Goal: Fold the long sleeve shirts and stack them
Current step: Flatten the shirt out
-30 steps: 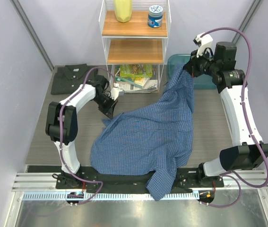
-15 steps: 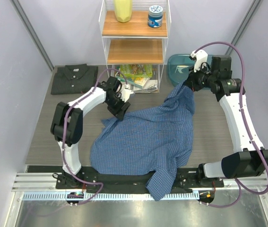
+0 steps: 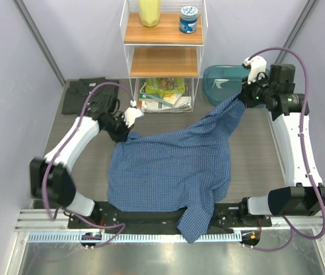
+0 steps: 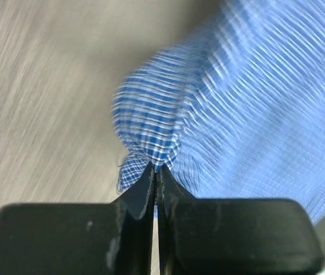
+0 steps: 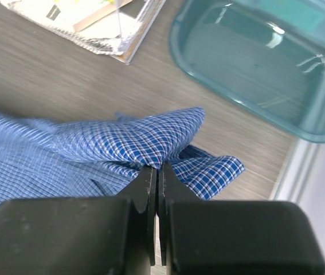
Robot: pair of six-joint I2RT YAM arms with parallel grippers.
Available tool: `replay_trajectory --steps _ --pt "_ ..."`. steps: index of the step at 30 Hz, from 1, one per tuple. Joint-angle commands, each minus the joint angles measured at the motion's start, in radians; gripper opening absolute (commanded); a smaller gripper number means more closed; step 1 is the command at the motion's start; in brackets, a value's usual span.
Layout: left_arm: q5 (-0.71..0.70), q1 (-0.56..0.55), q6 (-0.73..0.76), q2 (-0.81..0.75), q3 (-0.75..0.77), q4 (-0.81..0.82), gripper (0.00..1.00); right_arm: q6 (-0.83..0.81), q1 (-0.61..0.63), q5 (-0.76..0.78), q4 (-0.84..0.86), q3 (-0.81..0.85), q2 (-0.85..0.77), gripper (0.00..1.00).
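Over the tabletop [image 3: 257, 160], our left pincer [image 3: 122, 133] and right pincer [image 3: 245, 98] pinch the blue shirt [image 3: 173, 166]. Stretching should flatten it

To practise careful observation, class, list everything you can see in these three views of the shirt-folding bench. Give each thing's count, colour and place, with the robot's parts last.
blue check shirt: 1, blue and white, spread over the table's middle, one part hanging over the near edge
dark shirt: 1, charcoal, folded, far left
tub: 1, teal, far right
shelf unit: 1, white wire with wooden shelves, far centre
container: 1, yellow, top shelf
jar: 1, blue lid, top shelf
books: a pile, mixed colours, at the unit's bottom
table: 1, grey wood grain
left gripper: 1, black, shut on the blue check shirt's far left corner
right gripper: 1, black, shut on its far right corner, near the tub
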Motion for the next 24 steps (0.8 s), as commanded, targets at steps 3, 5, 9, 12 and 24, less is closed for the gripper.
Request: replay_trajectory --steps 3,5,9,12,24 --pt "0.123 0.001 0.603 -0.442 -0.376 -0.299 0.0 -0.082 -0.014 -0.123 -0.158 0.037 -0.096 0.01" --pt "0.019 0.003 0.737 -0.554 -0.559 -0.292 0.1 -0.153 -0.009 -0.188 -0.225 -0.03 -0.119 0.01" --pt "-0.068 0.007 0.737 -0.657 -0.667 -0.247 0.36 -0.409 0.07 -0.19 -0.458 -0.176 -0.141 0.01" --pt "-0.003 0.007 0.601 -0.627 -0.574 -0.252 0.54 -0.472 0.176 -0.11 -0.449 -0.325 -0.175 0.01" --pt "0.184 -0.031 -0.102 -0.096 -0.173 -0.044 0.7 -0.458 0.253 -0.069 -0.418 -0.402 -0.129 0.01"
